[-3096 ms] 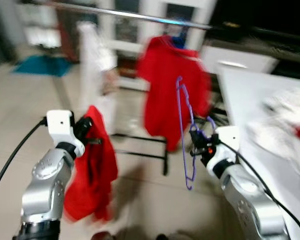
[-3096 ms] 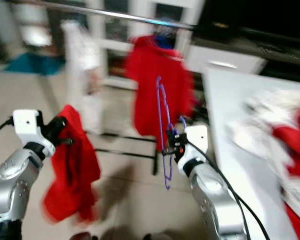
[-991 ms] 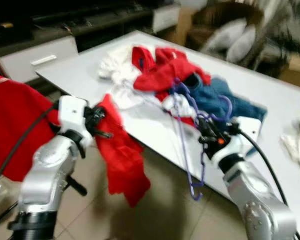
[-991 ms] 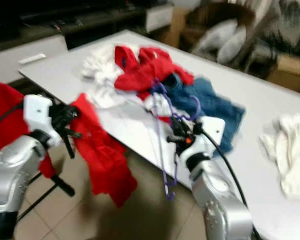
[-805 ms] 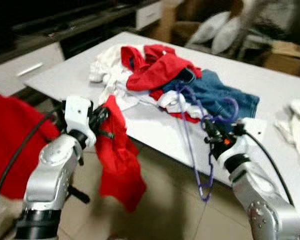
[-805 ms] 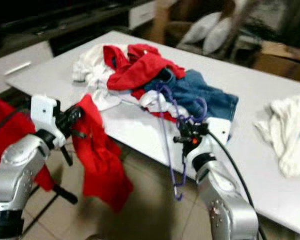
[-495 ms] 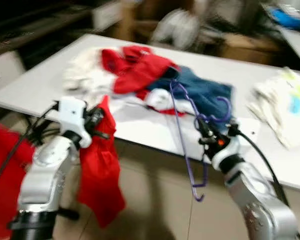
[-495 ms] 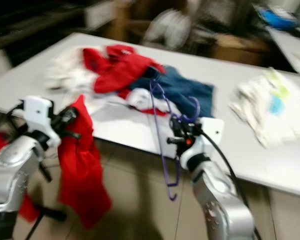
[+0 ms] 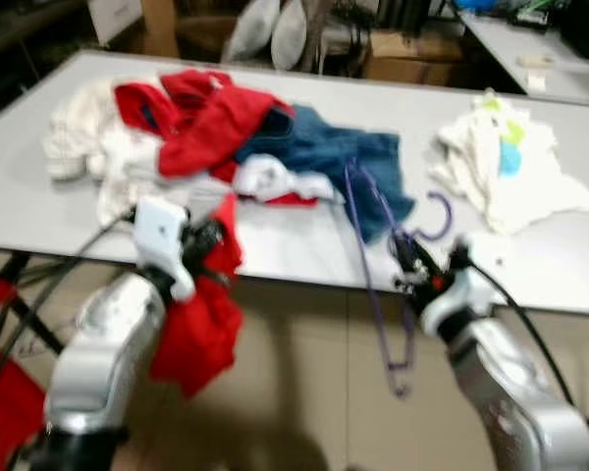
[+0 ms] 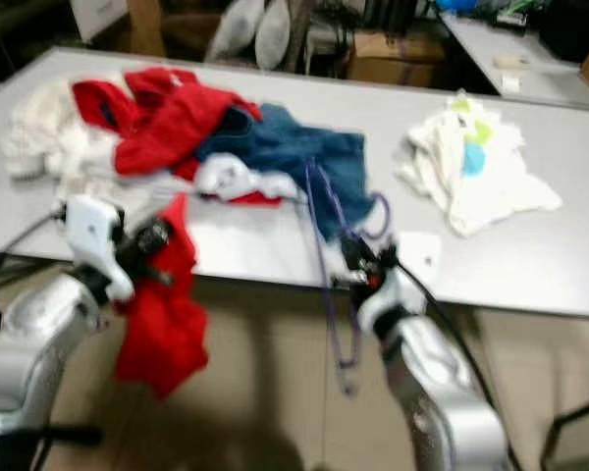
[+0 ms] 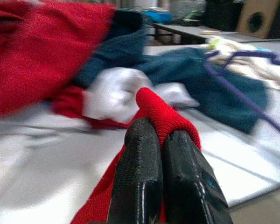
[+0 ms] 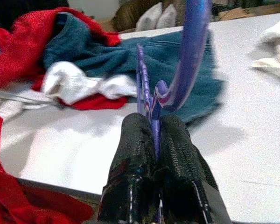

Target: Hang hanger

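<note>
Since three seconds ago your camera has swung away from the clothes rail, and you now face the grey bench (image 9: pixel 275 240) squarely. Your purple hanger (image 9: pixel 378 257) hangs upright from the right hand (image 9: pixel 408 263), just off the bench's near edge, its hook (image 9: pixel 434 218) curling above the fingers. Your right wrist view shows both fingers (image 12: pixel 133 154) pressed together on the hanger's neck. Your left hand (image 9: pixel 208 238) is raised at the bench edge, pinching a red garment (image 9: pixel 201 319) that droops below the bench toward the floor; the left wrist view shows a fold of it squeezed between the fingertips (image 11: pixel 140 154). On the bench, a heap of red, white and blue clothes (image 9: pixel 216 132) lies behind both hands, and a white pile (image 9: pixel 501 172) sits apart to your right. Both forearms are bent up in front of you.
</note>
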Available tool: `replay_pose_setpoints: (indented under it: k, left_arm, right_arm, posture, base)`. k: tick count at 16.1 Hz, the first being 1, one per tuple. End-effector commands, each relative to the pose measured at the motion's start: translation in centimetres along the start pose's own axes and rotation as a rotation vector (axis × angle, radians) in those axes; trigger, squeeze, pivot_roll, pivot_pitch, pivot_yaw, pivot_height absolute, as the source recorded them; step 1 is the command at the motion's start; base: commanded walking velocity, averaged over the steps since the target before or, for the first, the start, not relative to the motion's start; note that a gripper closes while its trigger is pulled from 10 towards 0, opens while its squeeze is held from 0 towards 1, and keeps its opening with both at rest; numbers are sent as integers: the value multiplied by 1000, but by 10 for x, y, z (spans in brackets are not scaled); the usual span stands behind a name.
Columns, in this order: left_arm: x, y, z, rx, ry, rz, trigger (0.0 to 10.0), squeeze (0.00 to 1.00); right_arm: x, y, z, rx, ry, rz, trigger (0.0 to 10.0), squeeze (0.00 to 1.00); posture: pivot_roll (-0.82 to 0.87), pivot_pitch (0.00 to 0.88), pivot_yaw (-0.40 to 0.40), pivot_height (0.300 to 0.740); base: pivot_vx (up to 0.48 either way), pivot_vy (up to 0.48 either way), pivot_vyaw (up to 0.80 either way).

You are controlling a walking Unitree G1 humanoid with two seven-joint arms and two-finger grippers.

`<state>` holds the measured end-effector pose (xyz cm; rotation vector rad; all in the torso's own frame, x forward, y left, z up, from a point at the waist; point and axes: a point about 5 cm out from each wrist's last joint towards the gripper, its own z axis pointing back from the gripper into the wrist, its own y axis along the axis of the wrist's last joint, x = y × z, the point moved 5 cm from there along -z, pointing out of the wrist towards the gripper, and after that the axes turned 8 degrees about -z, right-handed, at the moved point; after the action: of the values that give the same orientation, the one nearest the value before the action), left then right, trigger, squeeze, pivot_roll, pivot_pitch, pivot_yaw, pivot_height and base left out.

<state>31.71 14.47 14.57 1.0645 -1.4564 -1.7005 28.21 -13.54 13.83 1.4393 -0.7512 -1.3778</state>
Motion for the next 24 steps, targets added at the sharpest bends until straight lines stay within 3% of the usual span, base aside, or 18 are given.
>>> replay_pose_setpoints:
  k: [1,4,7,9,12,14,15,17,21,24]
  left_arm:
    - [-2,12,1,41,-6,-22,10000,0]
    - [3,38,-7,152,-37,2,10000,0]
    - [8,53,-12,192,-64,-5,10000,0]
    - [-3,64,-23,202,-44,-45,10000,0]
    - [-16,97,-44,294,-48,-26,10000,0]
    - [-14,117,-56,337,-97,-60,10000,0]
    - [-12,138,-68,384,-143,-75,10000,0]
    - [-7,162,-79,438,-194,-79,10000,0]
    - [0,210,-96,553,-274,-22,10000,0]
    - [-16,261,-104,642,-251,-28,10000,0]
  right_arm:
    - [-5,6,1,25,25,14,10000,0]
    - [-20,22,7,39,195,47,10000,0]
    - [-14,40,12,48,286,73,10000,0]
    - [-7,52,19,22,380,147,10000,0]
    - [-3,70,36,-10,492,183,10000,0]
    - [-1,71,50,-73,564,201,10000,0]
    - [0,72,64,-113,627,188,10000,0]
    - [2,74,74,-129,646,185,10000,0]
    - [-26,73,79,-127,779,128,10000,0]
    - [-58,60,76,-182,943,92,10000,0]
  posture:
    - [26,0,-15,740]
    - [15,0,-21,740]
    - [34,0,-40,740]
    - [29,0,-36,740]
    - [27,0,-33,740]
    - [28,0,-26,740]
    - [24,0,-18,740]
    - [19,0,-12,740]
    - [4,0,-1,740]
    - [8,0,-6,740]
  base:
    - [0,0,0]
    - [0,0,0]
    - [0,0,0]
    - [266,0,0]
    - [335,0,-154]
    - [356,0,-525]
    - [352,0,0]
    - [356,0,0]
    - [358,0,0]
    - [345,0,0]
